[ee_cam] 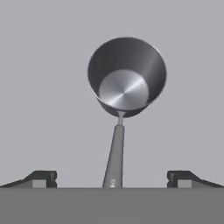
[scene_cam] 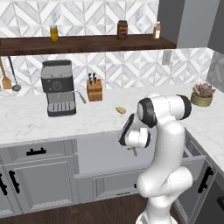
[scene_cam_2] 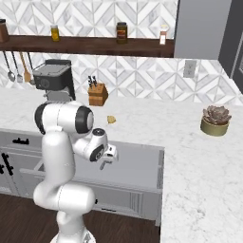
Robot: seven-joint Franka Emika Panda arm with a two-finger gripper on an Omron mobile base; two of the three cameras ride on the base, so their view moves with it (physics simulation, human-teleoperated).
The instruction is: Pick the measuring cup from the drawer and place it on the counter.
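In the hand view the gripper (ee_cam: 112, 179) is spread wide, its fingertips (ee_cam: 43, 178) at eight and four o'clock with nothing between them touching. The measuring cup (ee_cam: 126, 78) sits at twelve o'clock, mouth up, its handle running back toward six. It rests on the pale floor of the drawer (scene_cam: 103, 151), pulled out below the counter (scene_cam: 26, 120). Farther back stands a coffee machine (scene_cam: 57, 87).
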